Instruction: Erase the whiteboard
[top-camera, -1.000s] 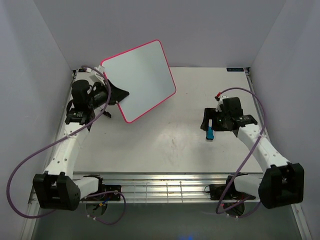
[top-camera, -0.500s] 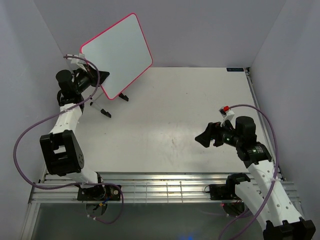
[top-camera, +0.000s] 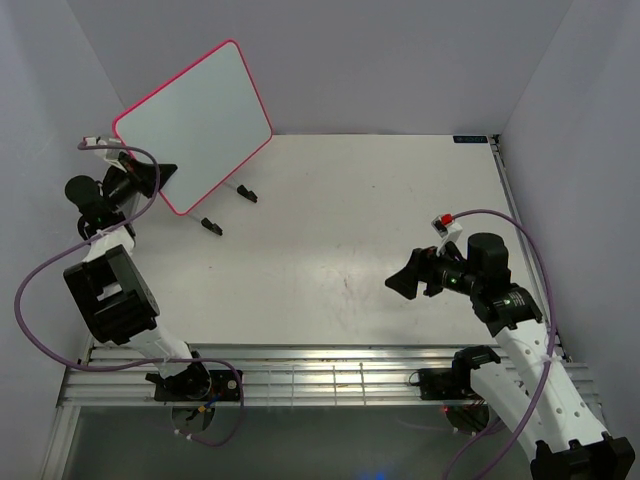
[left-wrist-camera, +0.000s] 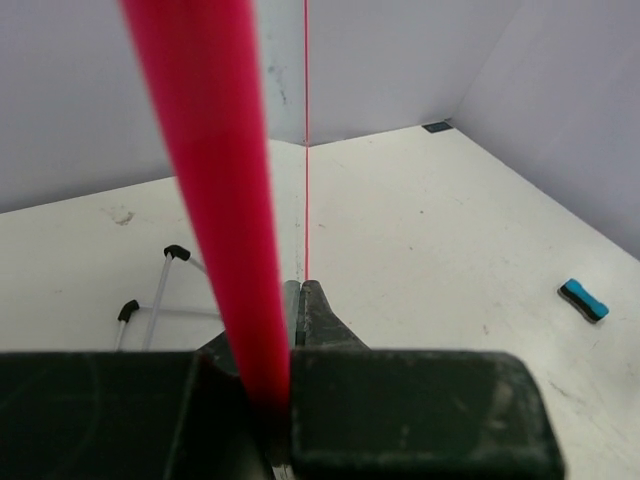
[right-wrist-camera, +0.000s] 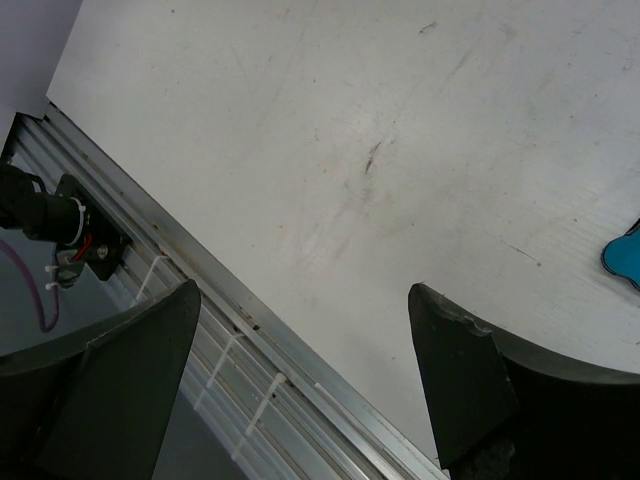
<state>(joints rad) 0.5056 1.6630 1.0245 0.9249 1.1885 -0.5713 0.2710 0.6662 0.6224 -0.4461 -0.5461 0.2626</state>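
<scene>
Clenched on just the rim of the raised whiteboard (top-camera: 195, 120), the left hand (top-camera: 158, 177) could let it twist or slip, while the right hand (top-camera: 405, 278) hangs released, empty.

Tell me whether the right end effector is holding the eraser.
No, the right end effector stands open and empty, while the blue eraser lies on the table beside it.

White wire stand (top-camera: 210, 225) on white table (top-camera: 350, 220), blue eraser (left-wrist-camera: 583, 299) well apart
</scene>
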